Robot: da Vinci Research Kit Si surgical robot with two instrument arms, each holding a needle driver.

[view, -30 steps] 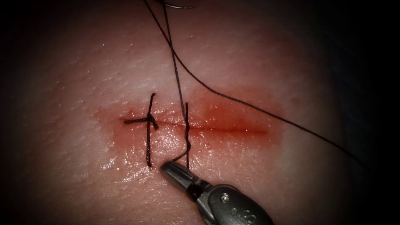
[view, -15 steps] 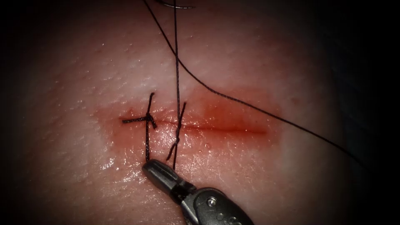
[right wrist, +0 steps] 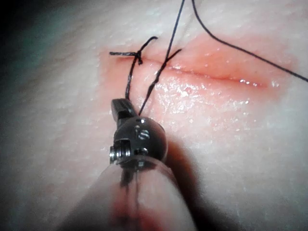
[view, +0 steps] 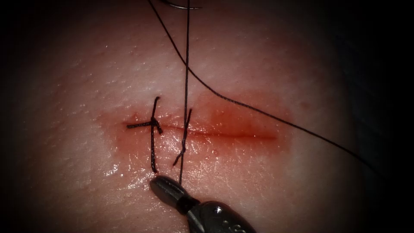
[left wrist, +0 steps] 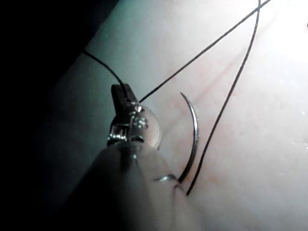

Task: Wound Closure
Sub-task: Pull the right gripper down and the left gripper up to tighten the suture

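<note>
The tissue has a horizontal cut wet with red fluid. A knotted stitch crosses its left end. Just right of it a second stitch carries a twist of thread. From there one taut thread runs straight up. My right tool sits just below the cut, shut on the thread's lower end; its jaws point at the stitches. My left tool is shut on the thread farther up. The curved needle lies loose on the tissue beside it, held by neither tool.
A second long strand of thread slants from the top across the tissue to the right edge. A short arc of the needle shows at the top edge. A short loose tail hangs below the second stitch.
The right tool moved left and slightly down with the thread. The slack strand above the second stitch straightened into a taut line, and the twist shifted left.
</note>
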